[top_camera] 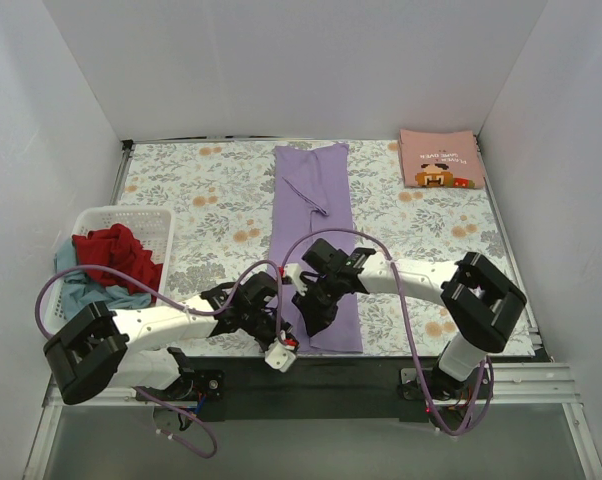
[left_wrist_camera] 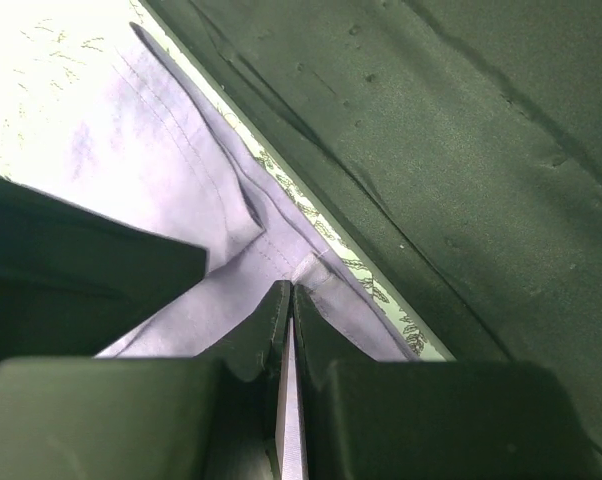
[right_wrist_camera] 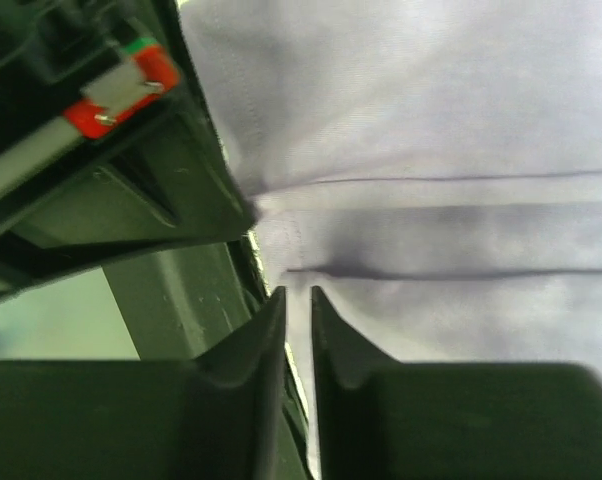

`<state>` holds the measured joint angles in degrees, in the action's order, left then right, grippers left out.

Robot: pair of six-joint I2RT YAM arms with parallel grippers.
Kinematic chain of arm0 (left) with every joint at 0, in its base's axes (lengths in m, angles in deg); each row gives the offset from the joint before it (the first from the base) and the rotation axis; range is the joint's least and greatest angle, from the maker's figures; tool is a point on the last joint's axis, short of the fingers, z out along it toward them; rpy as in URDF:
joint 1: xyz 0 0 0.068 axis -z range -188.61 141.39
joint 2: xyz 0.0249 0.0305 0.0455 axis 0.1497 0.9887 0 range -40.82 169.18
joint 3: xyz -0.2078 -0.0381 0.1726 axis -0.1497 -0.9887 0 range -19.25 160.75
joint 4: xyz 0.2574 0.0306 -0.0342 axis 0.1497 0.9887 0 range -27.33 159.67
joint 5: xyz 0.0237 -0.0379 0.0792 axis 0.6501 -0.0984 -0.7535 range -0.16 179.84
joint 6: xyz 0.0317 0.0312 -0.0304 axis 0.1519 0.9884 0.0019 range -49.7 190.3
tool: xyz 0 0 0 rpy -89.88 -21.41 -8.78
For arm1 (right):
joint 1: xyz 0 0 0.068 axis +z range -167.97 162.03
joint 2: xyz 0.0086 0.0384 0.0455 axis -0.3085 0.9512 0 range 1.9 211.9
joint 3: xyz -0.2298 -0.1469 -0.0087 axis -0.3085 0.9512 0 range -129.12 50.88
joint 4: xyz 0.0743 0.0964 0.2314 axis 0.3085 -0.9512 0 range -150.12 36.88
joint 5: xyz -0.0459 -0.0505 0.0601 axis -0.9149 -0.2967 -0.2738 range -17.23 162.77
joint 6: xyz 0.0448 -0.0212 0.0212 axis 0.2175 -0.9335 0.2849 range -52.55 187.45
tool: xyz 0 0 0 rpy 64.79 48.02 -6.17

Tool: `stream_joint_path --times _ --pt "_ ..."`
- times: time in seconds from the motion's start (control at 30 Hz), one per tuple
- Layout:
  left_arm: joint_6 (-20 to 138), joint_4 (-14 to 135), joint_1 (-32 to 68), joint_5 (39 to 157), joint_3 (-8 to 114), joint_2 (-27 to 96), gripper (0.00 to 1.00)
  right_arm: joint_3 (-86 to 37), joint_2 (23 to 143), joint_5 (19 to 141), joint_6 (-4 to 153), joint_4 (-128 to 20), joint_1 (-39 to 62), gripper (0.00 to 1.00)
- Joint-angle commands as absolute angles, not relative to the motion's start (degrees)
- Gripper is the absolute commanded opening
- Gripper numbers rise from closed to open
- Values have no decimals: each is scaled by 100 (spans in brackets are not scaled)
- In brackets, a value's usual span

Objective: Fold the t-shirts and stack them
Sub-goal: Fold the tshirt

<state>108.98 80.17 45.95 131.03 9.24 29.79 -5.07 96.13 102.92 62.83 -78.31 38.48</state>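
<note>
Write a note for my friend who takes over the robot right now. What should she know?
The left gripper is shut on the near hem of the lavender shirt. The right gripper is opening at the same hem, beside it.
The lavender shirt lies as a long strip down the middle. The pink shirt lies folded at the far right corner. The red shirt and grey-blue shirt are crumpled in the basket.
Left to do: fold the lavender shirt across, stack it, then fold the basket's two.

Bright, even light; blurred wrist-view foregrounds
</note>
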Motion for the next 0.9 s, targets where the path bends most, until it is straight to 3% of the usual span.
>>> stream_joint_path --times 0.0,0.4,0.57,0.67,0.87 --pt "10845 7876 4623 13334 896 2792 0 -564 9332 10616 6332 -7685 3478 23" --pt "10678 7858 4992 13396 1520 2993 0 -704 8267 10476 5911 -8159 2546 49" --pt "10941 7814 5063 13229 1529 3476 0 -678 8135 10371 5436 -8546 2325 52" --pt "11064 7700 5063 13106 1389 3644 0 -617 7951 10239 5173 -8651 2167 63" --pt "10704 7059 5107 13106 1362 3978 0 -643 7643 9958 4900 -8722 1965 63"
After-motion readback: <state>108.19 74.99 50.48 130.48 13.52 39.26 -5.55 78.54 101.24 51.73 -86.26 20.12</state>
